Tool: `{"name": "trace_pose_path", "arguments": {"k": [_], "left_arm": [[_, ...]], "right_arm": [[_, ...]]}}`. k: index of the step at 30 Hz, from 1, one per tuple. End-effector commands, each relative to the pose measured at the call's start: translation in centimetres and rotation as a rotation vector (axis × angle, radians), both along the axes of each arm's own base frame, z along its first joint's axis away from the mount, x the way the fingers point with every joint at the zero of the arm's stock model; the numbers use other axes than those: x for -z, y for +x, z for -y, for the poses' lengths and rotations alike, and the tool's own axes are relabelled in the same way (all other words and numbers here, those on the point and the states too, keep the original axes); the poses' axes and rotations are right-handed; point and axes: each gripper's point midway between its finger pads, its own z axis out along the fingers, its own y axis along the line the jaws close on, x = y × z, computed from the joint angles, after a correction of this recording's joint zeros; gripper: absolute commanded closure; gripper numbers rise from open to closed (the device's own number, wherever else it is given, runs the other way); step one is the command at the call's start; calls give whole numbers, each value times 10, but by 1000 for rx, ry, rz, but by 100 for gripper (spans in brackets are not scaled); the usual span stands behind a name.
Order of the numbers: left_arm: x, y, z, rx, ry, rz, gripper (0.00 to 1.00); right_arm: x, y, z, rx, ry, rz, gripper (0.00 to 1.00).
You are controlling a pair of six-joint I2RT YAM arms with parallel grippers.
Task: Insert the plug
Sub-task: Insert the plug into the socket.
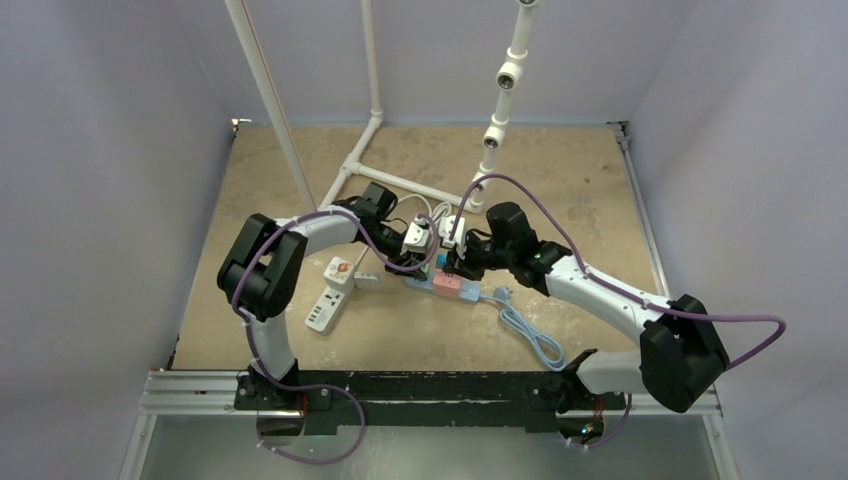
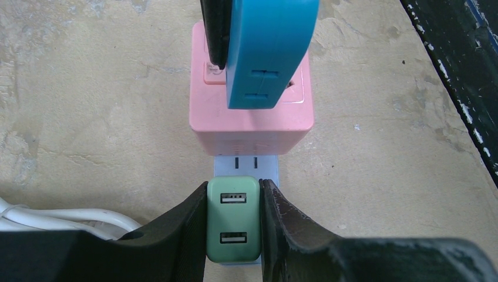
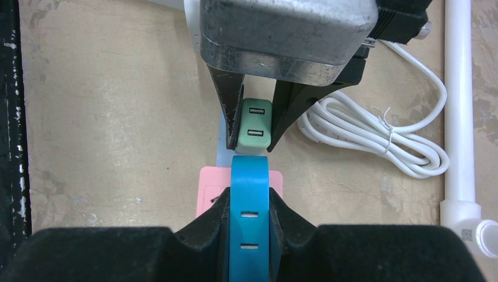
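Green plastic fills the gap of my left pincer [image 2: 234, 189]: both black fingers are pressed against the sides of the green charger plug [image 2: 233, 226], whose top face shows two USB ports. Its pins are under the body, so I cannot see them, and I cannot tell if they sit in a socket. Under it lies the pale strip [image 2: 245, 163], with one free pair of slots showing just in front of the plug. More of the strip shows beyond the pink block.

My right pincer [image 3: 248, 202] is clamped on the blue plug [image 3: 249, 235], one finger on each flat side. This plug stands over the pink socket block [image 2: 252, 126] and hides most of the block's face. Whether it is pushed in, the views do not show.

The pink block sits on the pale strip. From above, my wrists cover both plugs. Beside the left pincer a bundled white cable [image 3: 376, 141] lies on the sandy table [image 2: 88, 117], near a white pipe [image 3: 459, 100]. A black rail [image 2: 464, 70] is cut off by the picture edge.
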Motion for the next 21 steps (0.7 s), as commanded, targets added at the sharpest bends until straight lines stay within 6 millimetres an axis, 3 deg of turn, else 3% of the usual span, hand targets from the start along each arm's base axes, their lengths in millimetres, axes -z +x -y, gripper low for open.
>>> {"name": "trace_pose_path", "arguments": {"k": [1, 15, 21], "left_arm": [[-2, -7, 3, 6, 1, -3, 88], [0, -5, 1, -8, 18, -7, 93], [0, -7, 1, -5, 18, -13, 95]], "right_arm": [[-7, -8, -4, -25, 21, 7, 100], [4, -13, 1, -5, -12, -10, 100], [-6, -8, 2, 7, -3, 46, 100]]}}
